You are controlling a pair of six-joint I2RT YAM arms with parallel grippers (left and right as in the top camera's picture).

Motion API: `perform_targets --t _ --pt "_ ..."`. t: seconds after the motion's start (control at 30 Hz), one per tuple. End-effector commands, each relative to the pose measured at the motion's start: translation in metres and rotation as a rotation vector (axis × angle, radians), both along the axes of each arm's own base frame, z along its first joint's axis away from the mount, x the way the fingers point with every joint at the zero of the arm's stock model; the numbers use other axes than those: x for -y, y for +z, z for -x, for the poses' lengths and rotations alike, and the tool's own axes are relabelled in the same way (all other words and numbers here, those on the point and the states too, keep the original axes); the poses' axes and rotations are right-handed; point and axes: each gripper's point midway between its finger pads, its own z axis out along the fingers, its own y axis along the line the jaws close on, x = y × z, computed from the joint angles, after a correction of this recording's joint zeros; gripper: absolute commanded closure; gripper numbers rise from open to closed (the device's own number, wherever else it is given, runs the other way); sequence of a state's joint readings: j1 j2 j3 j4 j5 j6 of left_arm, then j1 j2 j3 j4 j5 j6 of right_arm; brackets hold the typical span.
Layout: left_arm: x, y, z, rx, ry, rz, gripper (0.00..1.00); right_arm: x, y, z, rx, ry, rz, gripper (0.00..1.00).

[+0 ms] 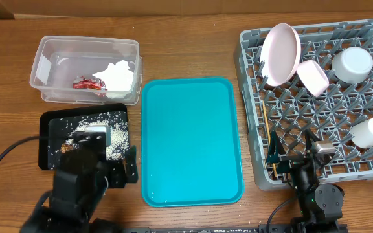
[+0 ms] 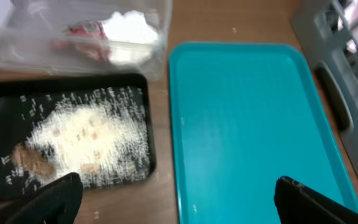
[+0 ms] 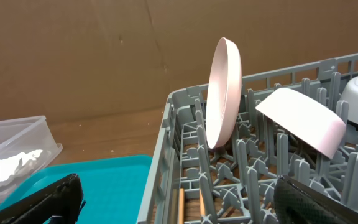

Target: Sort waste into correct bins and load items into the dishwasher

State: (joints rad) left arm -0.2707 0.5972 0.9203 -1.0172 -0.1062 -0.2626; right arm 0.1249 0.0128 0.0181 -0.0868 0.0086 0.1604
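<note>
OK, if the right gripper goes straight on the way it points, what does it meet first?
Probably the dish rack: the open right gripper points over its pegs, with the upright pink plate in line beyond. Depth is unclear, so it could clear the pegs and meet the plate.

This is a robotics lab setup — a bare wooden worktop (image 1: 186, 39) backed by plain brown cardboard (image 3: 104, 56), a grey dish rack (image 1: 250, 97) standing loose on it, and two black cabled robot arms (image 1: 76, 184) (image 1: 316, 194) at its near edge.
</note>
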Motion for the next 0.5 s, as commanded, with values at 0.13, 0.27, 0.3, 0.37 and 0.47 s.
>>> perform_targets --t 0.13,0.27,0.3,0.37,0.47 --pt "-0.009 -0.057 -0.004 0.183 -0.018 -0.025 0.00 0.003 -0.001 0.000 0.005 -0.016 0.000 0.00" --pt "-0.007 -0.085 -0.014 0.309 -0.017 -0.001 0.00 0.003 -0.001 0.000 0.005 -0.016 0.000 0.00" --pt "-0.005 -0.089 -0.018 0.347 -0.024 0.009 0.00 0.003 -0.001 0.000 0.005 -0.016 0.000 0.00" --pt "0.000 -0.093 -0.023 0.410 -0.040 0.029 0.00 0.003 -0.001 0.000 0.005 -0.016 0.000 0.00" --pt "0.005 -0.093 -0.033 0.498 -0.058 0.051 0.00 0.003 -0.001 0.000 0.005 -0.016 0.000 0.00"
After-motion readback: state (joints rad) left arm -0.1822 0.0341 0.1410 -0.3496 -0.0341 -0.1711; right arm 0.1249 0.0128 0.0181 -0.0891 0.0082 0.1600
